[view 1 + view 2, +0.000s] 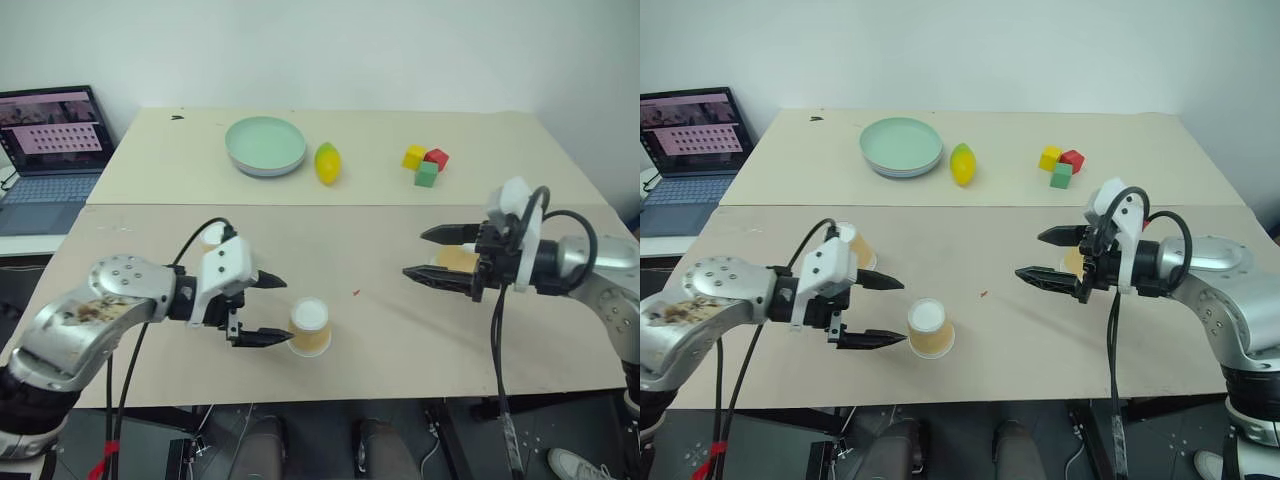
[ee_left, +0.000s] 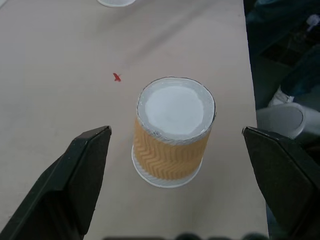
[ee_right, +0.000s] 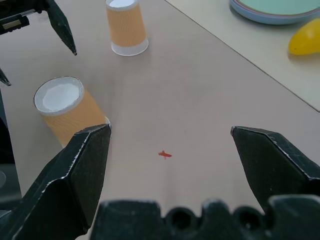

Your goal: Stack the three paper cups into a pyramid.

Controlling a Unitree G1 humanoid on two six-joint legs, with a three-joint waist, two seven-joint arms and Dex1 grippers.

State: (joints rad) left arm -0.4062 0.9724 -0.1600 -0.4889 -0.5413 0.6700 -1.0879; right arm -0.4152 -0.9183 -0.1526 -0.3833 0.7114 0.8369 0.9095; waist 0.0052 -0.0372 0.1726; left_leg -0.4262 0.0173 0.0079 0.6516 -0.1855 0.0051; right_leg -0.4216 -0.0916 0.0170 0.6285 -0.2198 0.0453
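Three paper cups stand upside down on the near table board. One cup [image 1: 310, 327] is near the front edge, just past the tips of my left gripper [image 1: 277, 312], which is open and level with it; in the left wrist view this cup [image 2: 172, 132] sits in line with the gap between the spread fingers [image 2: 75, 185]. A second cup [image 1: 212, 237] stands behind my left hand, partly hidden by it. The third cup [image 1: 458, 260] is partly hidden behind my right gripper [image 1: 414, 254], which is open, holds nothing and points left.
On the far board lie a green plate [image 1: 265, 145], a yellow lemon [image 1: 327, 162] and coloured blocks [image 1: 425, 165]. A laptop [image 1: 50, 150] sits on a side table at the left. A small red mark [image 1: 356, 293] lies between the grippers.
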